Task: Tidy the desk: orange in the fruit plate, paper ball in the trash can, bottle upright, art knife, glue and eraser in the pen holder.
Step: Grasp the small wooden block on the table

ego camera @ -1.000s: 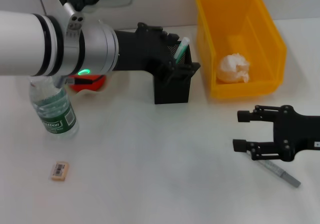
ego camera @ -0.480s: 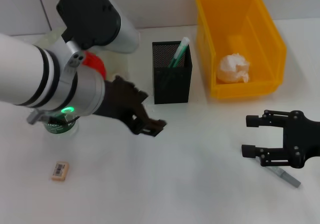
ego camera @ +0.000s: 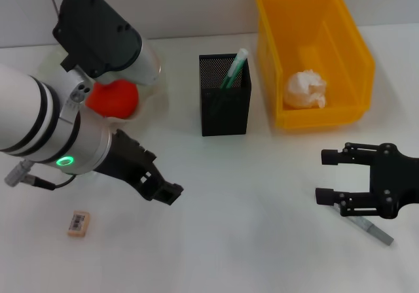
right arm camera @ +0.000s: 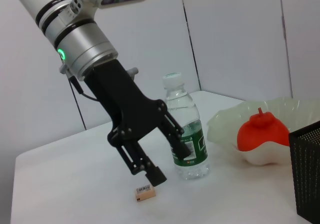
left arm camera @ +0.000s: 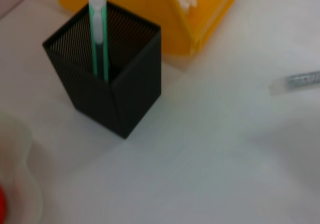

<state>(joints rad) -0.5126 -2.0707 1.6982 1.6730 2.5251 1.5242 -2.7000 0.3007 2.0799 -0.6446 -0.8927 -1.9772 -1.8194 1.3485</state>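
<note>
On your far left the eraser point(ego camera: 78, 223) lies flat on the white table point(ego camera: 229, 241), untouched. Just right of it and slightly farther back, your left gripper point(ego camera: 160, 189) hangs above the table with its fingers parted and nothing between them; the right wrist view shows the fingertips point(right arm camera: 156, 176) spread and clear of the eraser. Behind that arm the bottle point(right arm camera: 185, 134) stands upright, and beside it the orange point(ego camera: 112, 99) sits in the fruit plate point(right arm camera: 230, 126). Moving right, the black mesh pen holder point(ego camera: 224, 103) stands upright with the green glue stick point(ego camera: 233, 70) leaning inside it. Next comes the yellow trash can point(ego camera: 313, 57) with the paper ball point(ego camera: 306, 89) resting on its floor. At your far right, the right gripper point(ego camera: 327, 175) hangs over the table, jaws wide apart and gripping nothing. The art knife point(ego camera: 368, 228) lies on the table just beneath it, its tip poking out toward the near edge.
</note>
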